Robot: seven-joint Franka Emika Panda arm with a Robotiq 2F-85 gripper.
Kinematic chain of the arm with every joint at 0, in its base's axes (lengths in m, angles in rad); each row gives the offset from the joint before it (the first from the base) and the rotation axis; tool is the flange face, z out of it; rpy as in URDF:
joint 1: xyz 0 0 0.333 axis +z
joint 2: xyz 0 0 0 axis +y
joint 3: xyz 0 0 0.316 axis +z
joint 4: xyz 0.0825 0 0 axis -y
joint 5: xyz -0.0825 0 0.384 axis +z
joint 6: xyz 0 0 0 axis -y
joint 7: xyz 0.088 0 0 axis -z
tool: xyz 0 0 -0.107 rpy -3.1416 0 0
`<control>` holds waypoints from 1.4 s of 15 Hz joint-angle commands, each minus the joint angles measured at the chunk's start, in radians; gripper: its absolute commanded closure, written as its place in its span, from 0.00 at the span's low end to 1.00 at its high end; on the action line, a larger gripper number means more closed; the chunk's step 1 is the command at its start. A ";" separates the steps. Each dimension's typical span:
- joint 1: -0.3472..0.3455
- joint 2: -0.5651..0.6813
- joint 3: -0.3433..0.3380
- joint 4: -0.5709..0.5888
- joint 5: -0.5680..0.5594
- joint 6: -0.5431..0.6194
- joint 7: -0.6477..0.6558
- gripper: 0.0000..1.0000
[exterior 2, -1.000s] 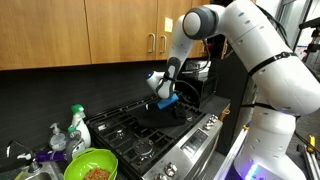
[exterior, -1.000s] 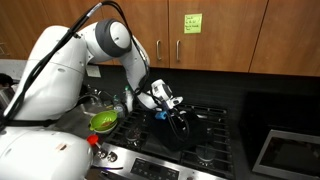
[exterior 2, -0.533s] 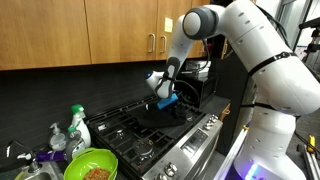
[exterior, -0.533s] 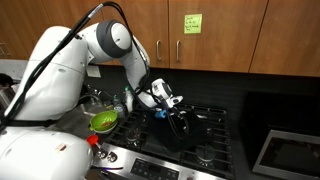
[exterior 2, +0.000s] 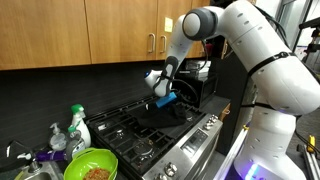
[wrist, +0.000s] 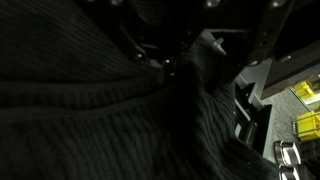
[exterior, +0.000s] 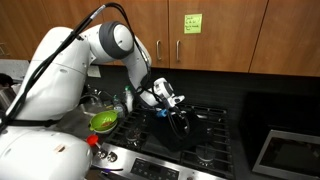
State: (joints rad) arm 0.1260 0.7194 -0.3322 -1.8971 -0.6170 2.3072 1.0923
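Observation:
A black ribbed knit cloth [wrist: 100, 110] fills nearly all of the wrist view, lying very close to the camera. In both exterior views my gripper [exterior: 176, 116] [exterior 2: 172, 104] is low over the middle of the black gas stove [exterior: 205, 145] [exterior 2: 145, 135], down in a dark bunched cloth [exterior: 181, 124] [exterior 2: 182, 109] on the grates. The fingers are buried in the dark fabric, so I cannot see how the jaws stand or whether they grip the cloth. Stove knobs show at the right edge of the wrist view.
A green bowl [exterior: 104, 121] [exterior 2: 90, 166] with food sits beside the stove, with a spray bottle [exterior 2: 77, 125] and a soap bottle [exterior 2: 57, 137] near it. Wooden cabinets [exterior: 215, 30] hang above. A black appliance [exterior 2: 196, 85] stands beside the stove.

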 commanded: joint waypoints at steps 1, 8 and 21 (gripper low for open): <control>-0.024 0.011 0.016 0.029 0.025 -0.039 -0.011 0.80; -0.020 0.001 0.008 0.004 0.031 -0.040 0.005 0.99; 0.061 -0.233 0.022 -0.275 -0.192 -0.034 0.178 0.99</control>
State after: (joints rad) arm 0.1892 0.5811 -0.3289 -2.0827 -0.7392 2.2860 1.2169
